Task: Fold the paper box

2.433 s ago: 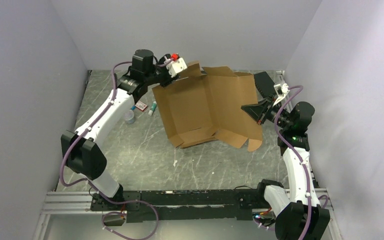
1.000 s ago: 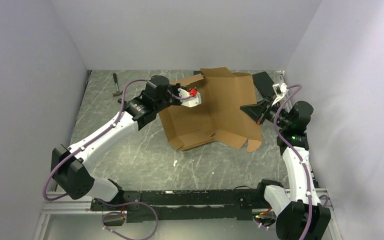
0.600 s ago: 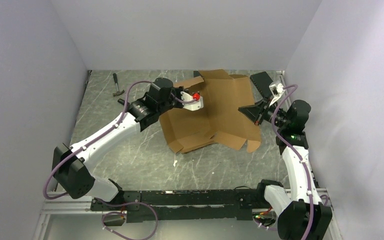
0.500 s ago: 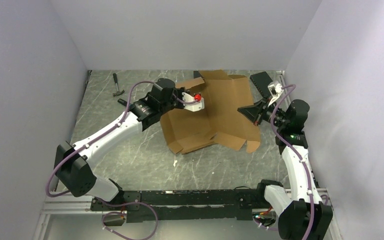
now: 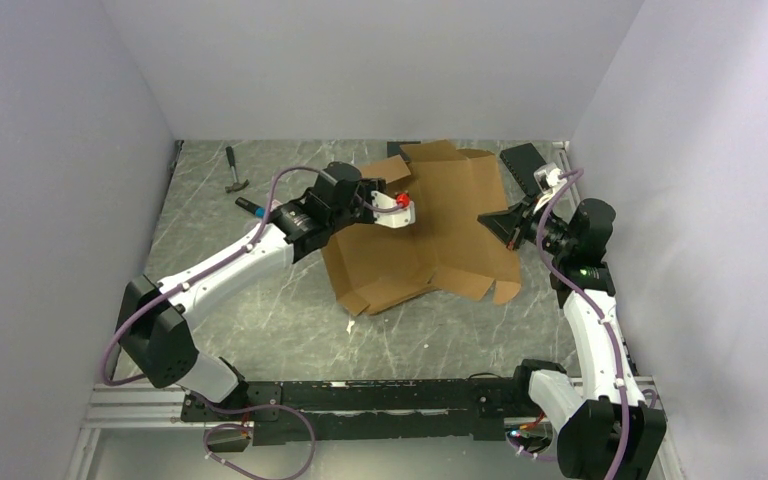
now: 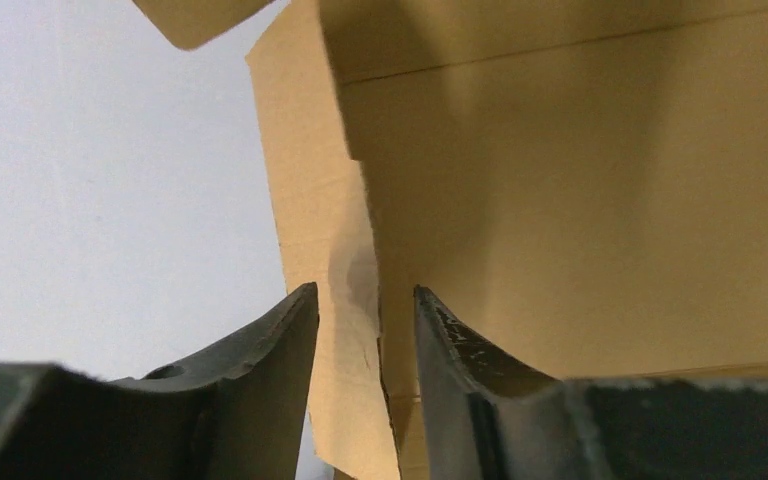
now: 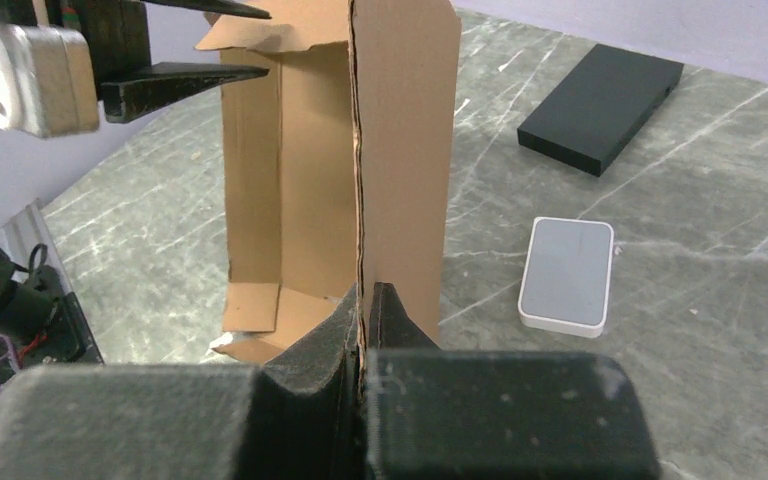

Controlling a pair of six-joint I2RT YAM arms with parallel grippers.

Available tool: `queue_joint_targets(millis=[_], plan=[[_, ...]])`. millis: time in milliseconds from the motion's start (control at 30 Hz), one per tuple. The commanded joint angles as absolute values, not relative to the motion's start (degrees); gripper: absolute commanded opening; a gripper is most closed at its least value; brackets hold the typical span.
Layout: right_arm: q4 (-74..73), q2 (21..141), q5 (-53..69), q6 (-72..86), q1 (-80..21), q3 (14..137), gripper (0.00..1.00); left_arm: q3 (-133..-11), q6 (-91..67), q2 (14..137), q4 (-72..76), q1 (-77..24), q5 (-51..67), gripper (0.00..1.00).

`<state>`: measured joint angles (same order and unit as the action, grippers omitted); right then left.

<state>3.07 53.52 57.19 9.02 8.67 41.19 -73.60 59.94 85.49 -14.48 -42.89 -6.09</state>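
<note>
Paper box (image 5: 422,228): partly unfolded brown sheet over the far-right quarter of the desk (image 5: 260,300), lying between the two arms. Its long axis runs roughly left to right across the desk, skewed so the near-left corner flaps point toward the desk centre and the far flaps reach toward the far edge. The right wrist view sees the sheet edge-on, extending straight away from the right gripper (image 7: 362,292). That gripper's fingers are pressed together on the sheet's right edge and pinch the cardboard. Left gripper (image 6: 365,295) is at the box's far-left flap, its fingers spread, with a strip of cardboard showing in the gap; whether either finger touches it cannot be told. A black slab (image 7: 600,105) and a white case (image 7: 565,275) lie flat on the desk to the right of the box in the right wrist view, apart from each other.
</note>
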Motion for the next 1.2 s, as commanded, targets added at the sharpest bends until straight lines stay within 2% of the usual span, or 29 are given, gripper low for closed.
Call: queue_joint_targets(millis=[0,100,267,400,600,733,833,933,1000,1100,1167], plan=[[3.4,53.2,55.0,5.5,8.3,43.4,0.0,-78.6,49.6,86.0,-16.3,-42.0,-4.9,0.55],[3.2,53.2,54.5,5.0,8.4,43.2,0.0,-80.8,39.9,85.2,-17.9,-40.3,-3.1,0.72],[3.1,53.2,54.5,4.6,8.4,43.1,0.0,-79.7,23.3,78.6,-17.4,-36.2,3.5,0.91],[3.1,53.3,54.6,4.5,8.3,43.0,0.0,-75.7,8.3,71.5,-18.1,-30.2,6.5,0.97],[3.3,53.6,55.0,4.7,8.3,42.9,0.0,-58.0,-19.3,59.4,-16.8,-21.2,7.9,0.99],[3.4,53.8,55.2,4.8,8.3,42.8,0.0,-42.2,-32.5,50.2,-8.5,-18.6,7.9,0.94],[3.4,53.8,55.3,4.8,8.0,42.8,0.0,-34.5,-37.0,47.6,-2.6,-17.8,6.6,0.85],[3.5,53.8,55.3,4.9,8.0,42.8,0.0,-32.3,-38.5,48.6,1.3,-17.1,6.1,0.67],[3.4,53.8,55.4,5.0,7.9,42.8,0.0,-32.6,-38.9,50.5,2.4,-16.6,6.8,0.6],[3.4,53.8,55.4,4.9,7.9,42.8,0.0,-32.6,-39.7,53.8,6.9,-15.9,10.1,0.57],[3.4,53.8,55.4,4.9,7.9,42.8,0.0,-32.2,-40.3,55.6,9.7,-15.6,11.8,0.48]])
